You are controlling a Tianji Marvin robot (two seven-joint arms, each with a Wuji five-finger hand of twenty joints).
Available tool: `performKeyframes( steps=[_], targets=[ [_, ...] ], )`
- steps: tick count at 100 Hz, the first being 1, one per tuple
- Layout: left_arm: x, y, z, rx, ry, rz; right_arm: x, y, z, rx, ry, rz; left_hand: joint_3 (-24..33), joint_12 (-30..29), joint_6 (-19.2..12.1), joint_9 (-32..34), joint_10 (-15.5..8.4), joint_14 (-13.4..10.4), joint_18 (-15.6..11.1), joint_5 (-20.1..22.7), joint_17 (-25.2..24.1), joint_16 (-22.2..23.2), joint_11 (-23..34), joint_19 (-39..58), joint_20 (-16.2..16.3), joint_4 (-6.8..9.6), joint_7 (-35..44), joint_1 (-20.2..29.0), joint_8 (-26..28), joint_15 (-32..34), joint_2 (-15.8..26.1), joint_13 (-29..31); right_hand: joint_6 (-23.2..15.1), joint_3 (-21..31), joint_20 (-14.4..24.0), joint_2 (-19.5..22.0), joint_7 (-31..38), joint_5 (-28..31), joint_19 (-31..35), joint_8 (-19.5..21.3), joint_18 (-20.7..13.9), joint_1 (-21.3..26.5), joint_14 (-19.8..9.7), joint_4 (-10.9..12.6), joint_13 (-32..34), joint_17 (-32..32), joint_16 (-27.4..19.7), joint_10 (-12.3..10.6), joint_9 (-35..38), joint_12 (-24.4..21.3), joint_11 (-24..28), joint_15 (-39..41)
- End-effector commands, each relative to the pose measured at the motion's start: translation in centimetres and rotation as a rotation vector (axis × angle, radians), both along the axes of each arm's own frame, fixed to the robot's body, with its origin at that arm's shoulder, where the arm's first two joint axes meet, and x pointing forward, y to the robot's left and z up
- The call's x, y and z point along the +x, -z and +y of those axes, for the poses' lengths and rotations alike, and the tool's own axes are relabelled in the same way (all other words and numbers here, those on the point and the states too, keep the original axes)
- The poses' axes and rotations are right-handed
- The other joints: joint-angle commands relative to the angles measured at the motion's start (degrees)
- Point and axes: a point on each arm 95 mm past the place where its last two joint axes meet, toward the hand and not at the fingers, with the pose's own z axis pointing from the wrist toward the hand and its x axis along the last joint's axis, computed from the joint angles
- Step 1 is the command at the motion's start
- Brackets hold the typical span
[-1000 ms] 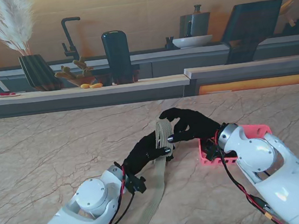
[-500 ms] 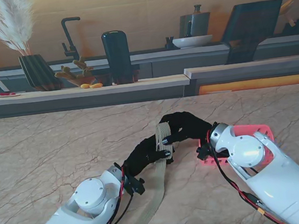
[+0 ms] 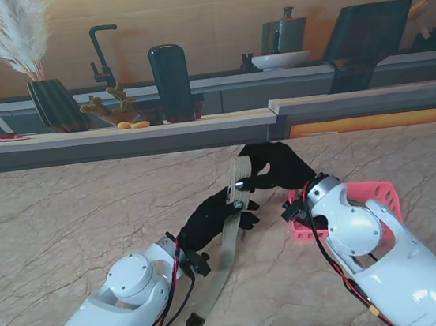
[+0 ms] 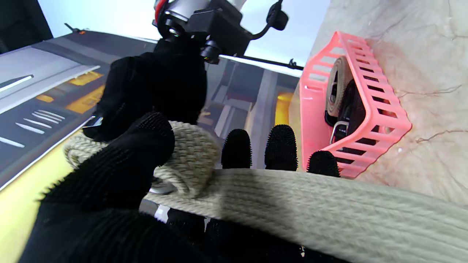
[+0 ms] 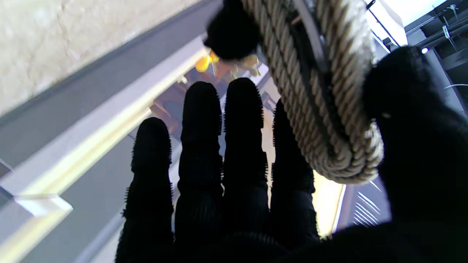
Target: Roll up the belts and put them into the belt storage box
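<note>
— Marble-patterned desk (image 3: 67,229), a kitchen-style backdrop behind it. Where is the belt?

— The woven beige belt (image 3: 233,233) is held up off the desk near the middle. Its far end is rolled up at the top, and the strap trails toward me to a dark tip lying on the desk.

— Who has it?

— Both. The right hand (image 3: 276,168) pinches the rolled top end between thumb and fingers; its wrist view shows the roll with a metal buckle pressed against the thumb. The left hand (image 3: 213,221) is closed on the strap just below, thumb on top, fingers underneath.

— And the box?

— The pink belt storage box (image 3: 365,196) sits on the desk to the right, partly behind the right arm. The left wrist view shows rolled belts already inside.

— So which step is this?

— Partway through the roll, I judge: several layers are already wound. Next, the right hand should keep turning the roll while the left feeds strap and keeps it taut, or the coil slackens.
</note>
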Motion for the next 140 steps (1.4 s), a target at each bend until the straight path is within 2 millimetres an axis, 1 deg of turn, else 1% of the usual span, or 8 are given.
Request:
performKeyframes(
  steps=[1, 41, 69, 96, 117, 127, 132, 140],
  targets=[
    [-0.3, 0.8, -0.1, 0.020, 0.014, 0.016, 0.0, -2.1, 0.4, 0.008, 0.003, -0.079, -0.46, -0.90, 0.73, 1.40, 0.14, -1.83, -0.31, 1.22, 0.29, -1.22, -0.13, -0.40, -0.44, 1.04, 0.04, -2.02, -0.31, -0.33, -1.91, 0.43, -13.30, 12.21, 0.86, 5.78, 10.19, 4.49, 2.25, 1.06, -0.39, 6.97, -2.59, 2.02, 0.50, 0.37, 0.84, -1.93, 2.28, 0.80, 1.34, 1.47],
    [0.1, 1.2, -0.1, 0.077, 0.004, 0.026, 1.2, -4.7, -0.4, -0.149, 0.098, -0.354, -0.01, -1.44, 0.75, 1.59, -0.13, -1.43, 0.13, 1.43, 0.48, -1.44, 0.36, -0.38, -0.50, 1.56, 0.06, 2.38, -0.63, 0.62, 1.78, 0.73, -14.06, 11.80, -2.16, 7.45, 11.67, 2.33, 4.77, 0.17, -1.07, 6.44, -3.53, 1.86, 0.42, 0.46, -0.07, -2.62, 0.49, -1.19, 4.02, 3.79],
    [0.1, 1.3, -0.6, 0.077, -0.034, 0.090, 2.0, -3.5, 0.2, -0.207, 0.088, -0.406, -22.18, -0.25, 1.04, 7.61, 1.77, 0.70, 0.23, 7.24, 1.32, -1.00, 2.65, 4.84, -0.62, 0.34, 5.64, 25.49, 2.28, 5.77, 12.99, 4.17, -13.71, 11.35, -2.74, 8.36, 12.26, 1.42, 5.94, -0.04, -0.97, 6.61, -3.36, 1.78, -0.02, -0.06, -0.11, -2.35, -0.39, -1.47, 5.24, 4.85],
    [-0.3, 1.0, -0.7, 0.060, -0.036, 0.079, 2.2, -1.0, 1.7, -0.203, 0.062, -0.392, -24.25, -2.51, 2.12, 10.42, 2.51, 0.87, 0.28, 9.15, 2.62, -1.34, 2.53, 8.05, -0.70, 0.94, 7.65, 29.21, 1.45, 8.70, 13.95, 6.69, -13.33, 11.14, -3.27, 8.64, 12.66, 1.05, 6.89, -0.42, -0.76, 6.85, -3.05, 1.91, -0.32, -0.44, -0.26, -2.03, -0.95, -2.01, 6.19, 5.64],
    [-1.0, 0.6, -0.5, 0.019, -0.082, 0.067, 1.9, 1.0, 2.8, -0.214, 0.016, -0.364, -21.04, -5.75, 2.36, 8.69, 2.44, 1.09, 0.53, 8.68, 1.95, -1.77, 1.88, 8.61, -1.46, 0.34, 7.35, 26.31, -0.27, 9.01, 11.22, 5.40, -13.26, 11.18, -3.75, 8.45, 12.93, 1.10, 7.48, -0.77, -0.55, 6.77, -2.88, 2.04, -0.35, -0.63, -0.49, -1.87, -1.01, -2.47, 6.85, 6.01],
    [-1.1, 0.5, -0.4, 0.001, -0.086, 0.064, 1.6, 2.0, 3.0, -0.222, -0.005, -0.345, -9.33, -6.45, 2.99, 5.87, 2.53, 1.01, 0.62, 7.46, 1.22, -1.59, 0.33, 7.69, -1.53, -0.11, 4.18, 12.36, -0.53, 7.49, 8.14, 3.38, -13.35, 11.33, -4.01, 8.33, 13.01, 1.22, 7.71, -0.91, -0.46, 6.69, -2.85, 2.08, -0.33, -0.61, -0.63, -1.89, -0.92, -2.69, 7.04, 6.09],
    [-1.1, 0.5, -0.4, -0.011, -0.086, 0.060, 1.5, 2.4, 3.1, -0.223, -0.011, -0.332, -10.31, -7.11, 4.30, 3.16, 2.80, 0.78, 1.26, 5.79, 0.67, -2.07, -1.12, 6.65, -1.66, 1.38, 0.53, 3.52, -2.38, 5.88, 9.69, 1.87, -13.36, 11.42, -4.13, 8.27, 13.03, 1.21, 7.78, -0.95, -0.43, 6.68, -2.81, 2.11, -0.33, -0.62, -0.70, -1.83, -0.91, -2.77, 7.08, 6.09],
    [-1.1, 0.5, -0.3, -0.030, -0.081, 0.058, 1.2, 3.0, 3.1, -0.223, -0.016, -0.311, -14.61, -7.66, 5.01, 0.33, 3.10, 0.70, 1.95, 3.27, -0.25, -2.50, -2.47, 5.25, -1.84, 0.56, -1.89, -4.91, -3.68, 4.08, 4.75, -0.13, -13.02, 11.53, -4.30, 8.22, 13.08, 1.31, 7.81, -1.02, -0.34, 6.73, -2.65, 2.15, -0.23, -0.67, -0.77, -1.60, -0.92, -2.82, 7.16, 6.11]
  ],
)
